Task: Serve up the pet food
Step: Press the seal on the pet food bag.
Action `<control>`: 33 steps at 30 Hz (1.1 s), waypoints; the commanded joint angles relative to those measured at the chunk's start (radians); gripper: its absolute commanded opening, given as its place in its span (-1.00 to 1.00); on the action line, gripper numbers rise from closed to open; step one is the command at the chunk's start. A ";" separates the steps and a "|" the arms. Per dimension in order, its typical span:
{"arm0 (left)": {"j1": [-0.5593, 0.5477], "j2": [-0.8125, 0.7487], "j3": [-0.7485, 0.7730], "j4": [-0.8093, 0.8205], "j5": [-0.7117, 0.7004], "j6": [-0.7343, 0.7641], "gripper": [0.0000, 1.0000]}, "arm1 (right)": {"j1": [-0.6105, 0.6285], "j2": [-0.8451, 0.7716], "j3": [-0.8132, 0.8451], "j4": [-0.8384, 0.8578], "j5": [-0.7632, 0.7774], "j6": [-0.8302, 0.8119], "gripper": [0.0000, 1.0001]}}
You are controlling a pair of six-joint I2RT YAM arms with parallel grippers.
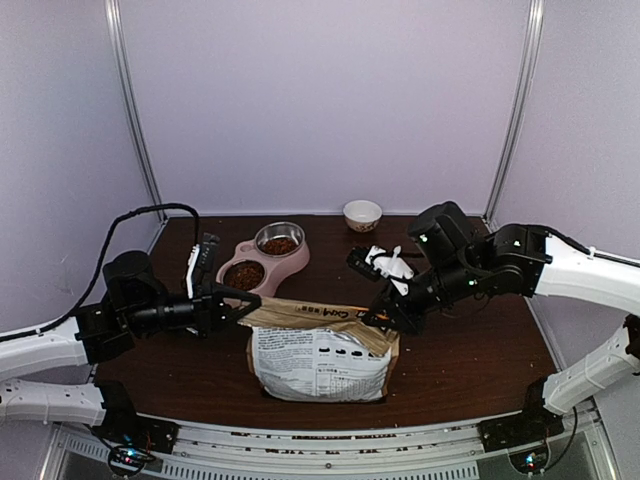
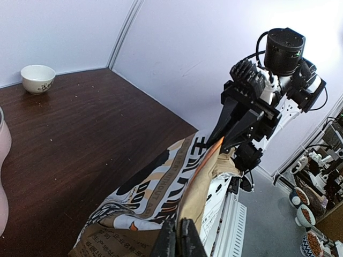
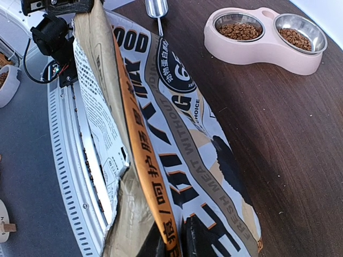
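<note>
Plainly, kibble (image 3: 239, 31) in pink feeder (image 3: 256, 54).

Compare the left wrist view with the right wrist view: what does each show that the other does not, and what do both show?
Left wrist only: the small white cup at the back of the table, and the right hand pinching the bag's far end. Right wrist only: kibble in both bowls of the pink feeder, and the metal scoop beyond the bag. Both: the printed food bag, gripped along its top edge, and the dark wooden table.
</note>
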 commanded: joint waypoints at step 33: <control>0.295 0.171 0.184 0.117 0.230 0.022 -1.00 | -0.054 0.074 0.021 -0.346 0.022 -0.075 -0.28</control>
